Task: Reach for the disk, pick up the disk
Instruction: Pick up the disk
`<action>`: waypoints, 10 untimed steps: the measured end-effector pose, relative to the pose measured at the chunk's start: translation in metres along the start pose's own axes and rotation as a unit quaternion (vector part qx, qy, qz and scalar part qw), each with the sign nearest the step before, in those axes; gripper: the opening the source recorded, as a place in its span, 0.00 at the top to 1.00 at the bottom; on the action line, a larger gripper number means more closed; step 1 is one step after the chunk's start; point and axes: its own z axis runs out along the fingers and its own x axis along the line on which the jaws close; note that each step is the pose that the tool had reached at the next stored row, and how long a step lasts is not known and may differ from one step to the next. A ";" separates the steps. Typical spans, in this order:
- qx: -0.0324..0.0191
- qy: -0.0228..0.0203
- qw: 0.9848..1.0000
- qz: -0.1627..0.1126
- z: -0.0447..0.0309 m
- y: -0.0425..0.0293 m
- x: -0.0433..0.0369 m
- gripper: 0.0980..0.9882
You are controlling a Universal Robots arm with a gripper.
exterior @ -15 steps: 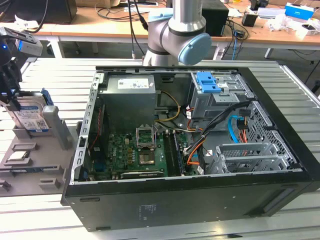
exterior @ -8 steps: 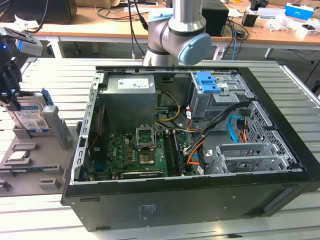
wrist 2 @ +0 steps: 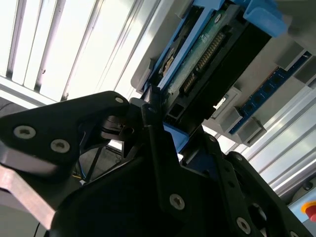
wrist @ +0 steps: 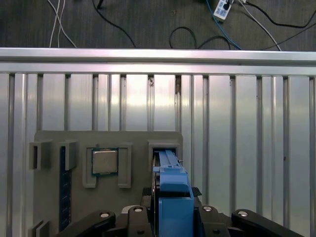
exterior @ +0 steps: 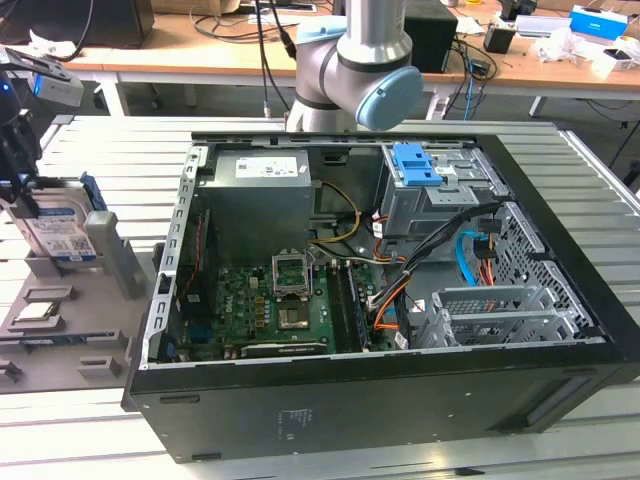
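The disk (exterior: pixel 58 228) stands on edge in a slot of the grey holder tray (exterior: pixel 62 335), which lies on the slatted metal desk (exterior: pixel 110 150) at the exterior view's left, well apart from the arm's base joint (exterior: pixel 360 65). The white-and-blue label faces the exterior camera; the open computer case (exterior: pixel 400 400) sits just beside the tray. The gripper (wrist: pixel 174 219) hangs directly over the disk. In the first wrist view its black jaws stand one on each side of the blue rail along the disk's upper edge, close against it, though I cannot tell whether they press on it or only straddle it. The second wrist view looks along the disk's green circuit-board side and connector, with one black jaw touching the blue rail. The disk's lower end sits in its slot. A square processor chip (wrist: pixel 104 161) rests in a neighbouring pocket of the tray. Inside the case, a blue latch piece (exterior: pixel 415 165) sits on top of the metal drive cage — nowhere near the gripper.
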 end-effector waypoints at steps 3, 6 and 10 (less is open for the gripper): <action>0.000 0.000 1.000 0.000 -0.0092 0.0003 0.0000 0.70; 0.000 0.000 1.000 0.000 -0.0194 0.0006 0.0000 0.70; 0.000 0.000 1.000 0.000 -0.0284 0.0010 -0.0001 0.70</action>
